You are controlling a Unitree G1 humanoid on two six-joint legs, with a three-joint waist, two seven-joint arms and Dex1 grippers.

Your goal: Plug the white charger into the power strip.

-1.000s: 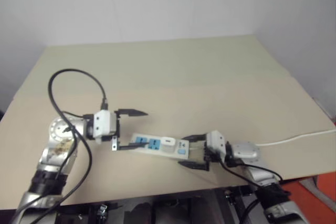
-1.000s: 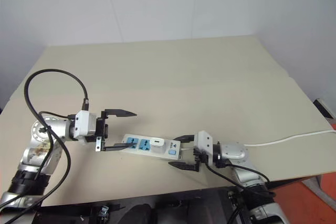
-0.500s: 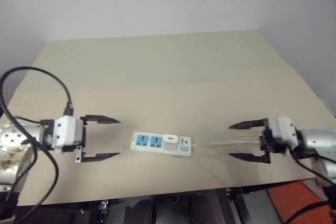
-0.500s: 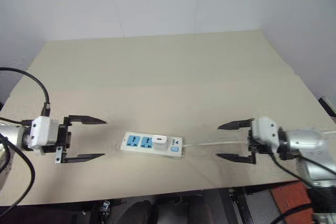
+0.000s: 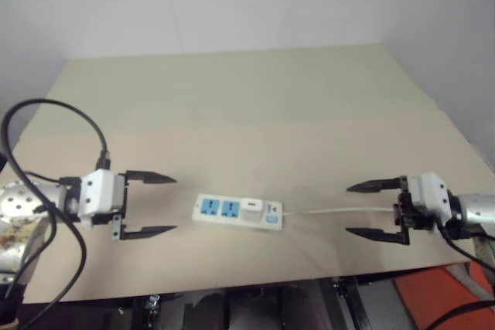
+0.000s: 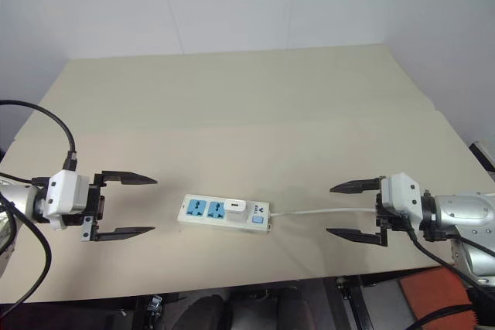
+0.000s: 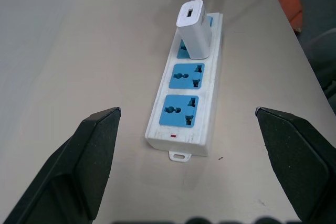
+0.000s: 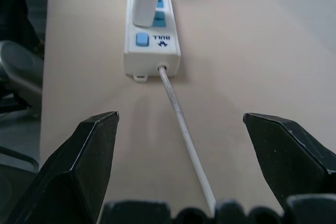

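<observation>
The power strip (image 6: 224, 213) lies flat on the beige table near its front edge, with two bare blue sockets toward my left. The white charger (image 6: 235, 207) stands upright in the third socket, next to the small switch; in the left wrist view the white charger (image 7: 193, 29) rises from the far socket of the power strip (image 7: 188, 103). My left gripper (image 6: 124, 205) hangs open to the left of the strip, apart from it. My right gripper (image 6: 356, 209) is open to the right, astride the thin white cord (image 6: 321, 209). Both are empty.
The cord (image 8: 185, 140) runs from the strip's switch end toward my right gripper. The table's front edge (image 6: 232, 282) lies just below the strip. A black cable (image 6: 46, 117) loops over my left arm. An orange object (image 6: 421, 299) sits below the table's right corner.
A second ago both grippers stood at the strip's ends. Both have drawn away outward, the right one farther, leaving the strip and plugged charger alone. Little has moved in the last half second.
</observation>
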